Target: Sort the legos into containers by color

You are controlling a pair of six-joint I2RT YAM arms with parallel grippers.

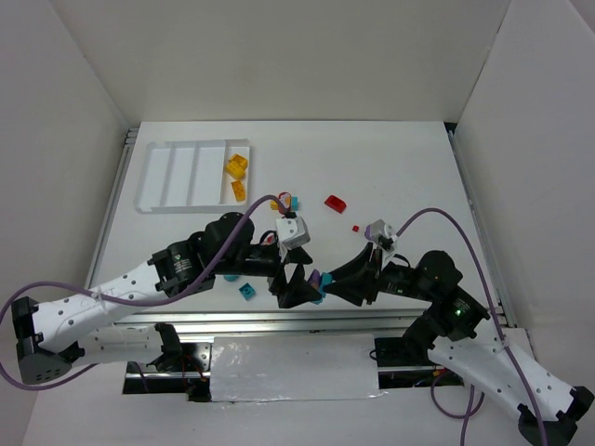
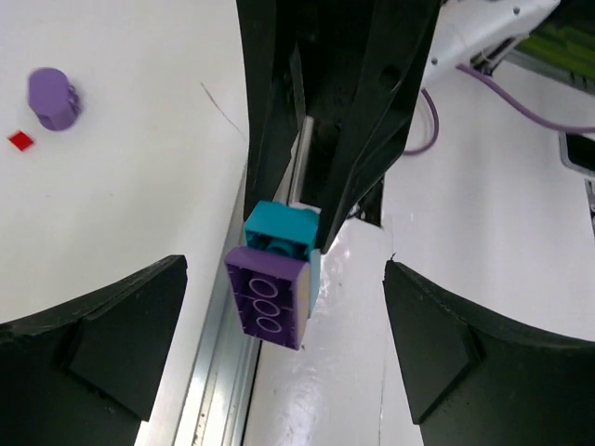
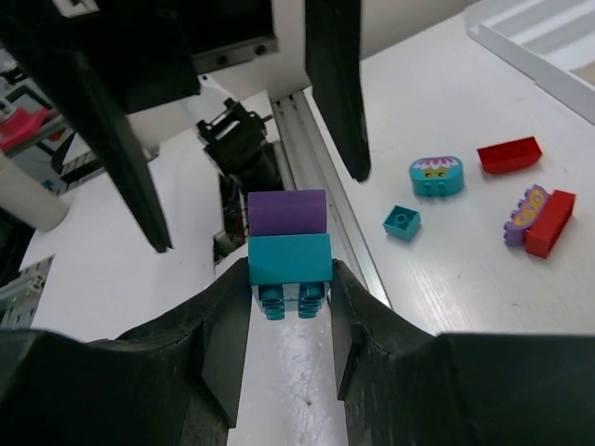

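Observation:
My right gripper (image 3: 289,283) is shut on a teal brick (image 3: 289,257) with a purple brick (image 3: 287,212) joined to its far end. It holds the pair in the air over the table's near edge (image 1: 318,280). My left gripper (image 2: 284,348) is open, its fingers (image 2: 102,344) standing apart on either side of the purple brick (image 2: 268,297) without touching it. The white tray (image 1: 177,177) lies at the far left, with two yellow bricks (image 1: 237,167) in its rightmost compartment. Other bricks lie loose on the table.
A small teal brick (image 3: 402,221), a teal oval piece (image 3: 437,176), a red brick (image 3: 509,154) and a purple-and-red piece (image 3: 539,218) lie on the table. A purple cylinder piece (image 2: 53,98) and a tiny red piece (image 2: 19,139) lie further right. A metal rail (image 1: 279,321) runs along the near edge.

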